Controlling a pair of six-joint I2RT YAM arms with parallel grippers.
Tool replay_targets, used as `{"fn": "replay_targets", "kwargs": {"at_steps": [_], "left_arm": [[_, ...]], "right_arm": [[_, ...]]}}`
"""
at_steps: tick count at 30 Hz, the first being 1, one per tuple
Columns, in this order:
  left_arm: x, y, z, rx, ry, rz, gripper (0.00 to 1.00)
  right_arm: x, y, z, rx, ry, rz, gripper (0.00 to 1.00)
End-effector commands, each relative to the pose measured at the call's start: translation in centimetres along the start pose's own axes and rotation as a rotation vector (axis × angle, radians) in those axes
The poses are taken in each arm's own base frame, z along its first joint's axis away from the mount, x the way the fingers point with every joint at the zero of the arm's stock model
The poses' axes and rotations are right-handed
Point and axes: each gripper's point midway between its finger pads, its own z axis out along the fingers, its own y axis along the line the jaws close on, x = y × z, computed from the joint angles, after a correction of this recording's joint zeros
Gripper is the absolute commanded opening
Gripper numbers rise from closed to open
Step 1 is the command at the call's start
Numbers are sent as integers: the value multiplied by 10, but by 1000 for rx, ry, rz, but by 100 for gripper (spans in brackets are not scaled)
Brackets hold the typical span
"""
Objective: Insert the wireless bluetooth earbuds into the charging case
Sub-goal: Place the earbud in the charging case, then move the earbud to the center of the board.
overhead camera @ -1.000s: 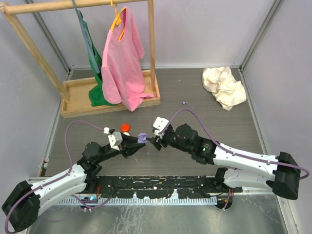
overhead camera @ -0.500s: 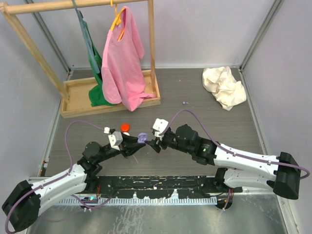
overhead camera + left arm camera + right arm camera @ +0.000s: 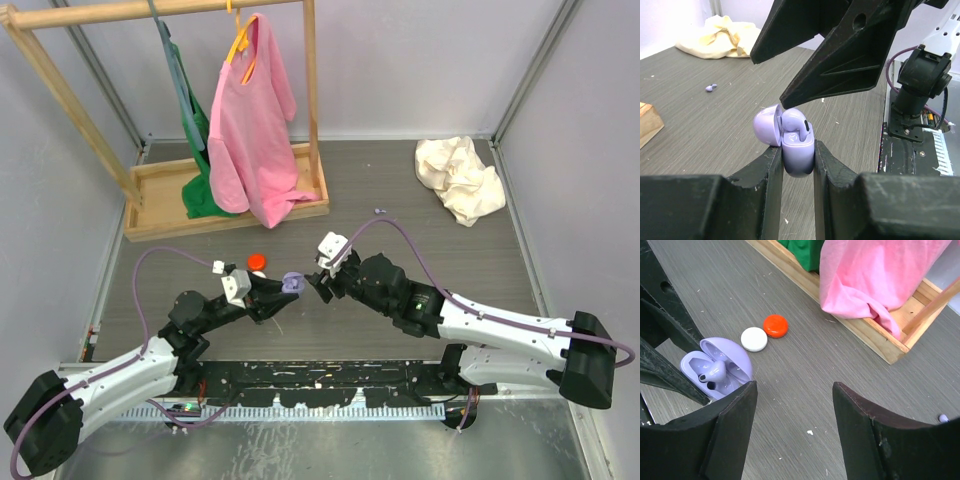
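Lilac earbud (image 3: 794, 121) sitting in the open lilac charging case (image 3: 798, 159), which my left hand (image 3: 797, 149) grips by its base.

My right hand (image 3: 792, 387) hangs just beside the case, fingers spread with nothing between them. A second lilac earbud (image 3: 711, 88) lies well apart on the surface (image 3: 805, 365). A white round case (image 3: 754, 339) sits just beside a red one (image 3: 775, 325), near the wooden tray (image 3: 860, 332).
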Motion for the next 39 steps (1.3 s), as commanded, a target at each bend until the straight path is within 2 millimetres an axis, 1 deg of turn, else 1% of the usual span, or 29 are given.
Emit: {"fn": "replay_targets", "kwargs": {"at_steps": [1,4,10,16,22,28,31,35,36,39], "left_arm": [[-33,-2,6,19,-103,65,0],[-33,-2,6,18,-103,65,0],[-33,-1,6,11,-104,65,1],[-34,-3,6,19,-107,65,1],[-35,-7,5,41,-108,69,0],[-34,-7,6,42,-106,68,0],[-34,-6,6,38,-106,69,0],[-34,-2,6,18,-106,68,0],[-33,-1,6,10,-105,68,0],[-31,5,6,-20,-97,64,0]], "right_arm": [[-36,-6,-2,24,-86,44,67],[-40,7,-2,-48,-101,52,67],[-43,22,0,-127,-106,67,67],[-41,23,3,-131,-96,67,67],[-37,16,9,-81,-87,62,67],[-42,18,9,-99,-102,58,67],[-43,13,6,-75,-104,58,67],[-41,-3,0,5,-95,51,69],[-40,-12,-2,50,-88,53,69],[-39,-28,-5,115,-67,58,71]]}}
